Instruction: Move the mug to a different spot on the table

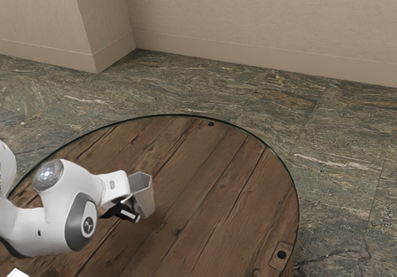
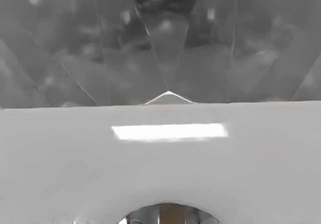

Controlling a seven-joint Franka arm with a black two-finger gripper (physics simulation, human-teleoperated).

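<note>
A grey faceted mug (image 1: 144,194) is over the lower left part of the round wooden table (image 1: 217,190) and leans slightly, its mouth turned toward my hand. My gripper (image 1: 130,210) is at the mug's side facing the arm, shut on the mug, with one black finger (image 1: 126,214) showing below the white hand. In the wrist view the mug's pale wall (image 2: 160,158) lies right under the hand, its dark faceted inside (image 2: 165,43) lies beyond, and part of a curved opening (image 2: 169,215) peeks at the edge.
The table's dark rim (image 1: 296,196) curves round at the exterior view's right, with a small metal fitting (image 1: 281,254) near the front edge. Bare wood stretches to the right of and behind the mug. Stone floor (image 1: 335,134) surrounds the table.
</note>
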